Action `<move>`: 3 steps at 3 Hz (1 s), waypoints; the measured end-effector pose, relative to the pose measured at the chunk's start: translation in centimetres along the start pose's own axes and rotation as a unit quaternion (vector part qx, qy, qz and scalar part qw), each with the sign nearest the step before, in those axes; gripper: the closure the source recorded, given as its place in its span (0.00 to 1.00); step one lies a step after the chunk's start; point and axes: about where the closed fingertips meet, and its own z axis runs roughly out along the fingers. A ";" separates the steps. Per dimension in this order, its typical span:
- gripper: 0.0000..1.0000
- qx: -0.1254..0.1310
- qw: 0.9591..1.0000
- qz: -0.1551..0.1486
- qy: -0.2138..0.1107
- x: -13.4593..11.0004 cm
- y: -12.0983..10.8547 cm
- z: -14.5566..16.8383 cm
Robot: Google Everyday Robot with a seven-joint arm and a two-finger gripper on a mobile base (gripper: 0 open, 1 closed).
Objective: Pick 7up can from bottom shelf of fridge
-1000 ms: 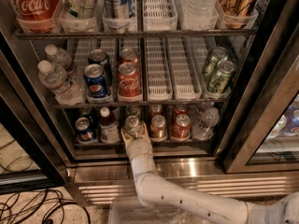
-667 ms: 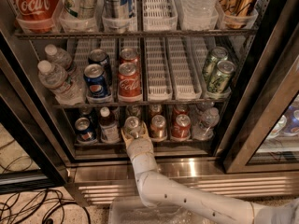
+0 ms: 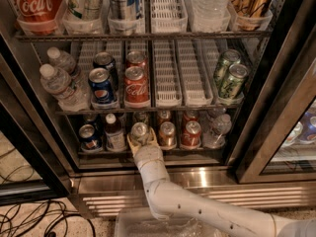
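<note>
The 7up can [image 3: 139,131], silver-topped with a pale body, stands at the front of the bottom shelf [image 3: 113,155] of the fridge [image 3: 207,177], left of centre. My gripper [image 3: 141,137] reaches in from below on the white arm. Its pale fingers [image 3: 131,142] hug the can on both sides and look closed on it. The can stands upright on the shelf.
Two reddish cans [image 3: 167,134] stand right of the 7up can, with a water bottle [image 3: 217,129] beyond them. A small bottle [image 3: 114,132] and a blue can [image 3: 88,136] stand to its left. The middle shelf [image 3: 163,107] hangs close above. A closed door frame [image 3: 276,117] is at the right.
</note>
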 end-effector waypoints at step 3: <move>1.00 -0.058 0.997 -0.011 0.049 -2.3 -1.1 -5.4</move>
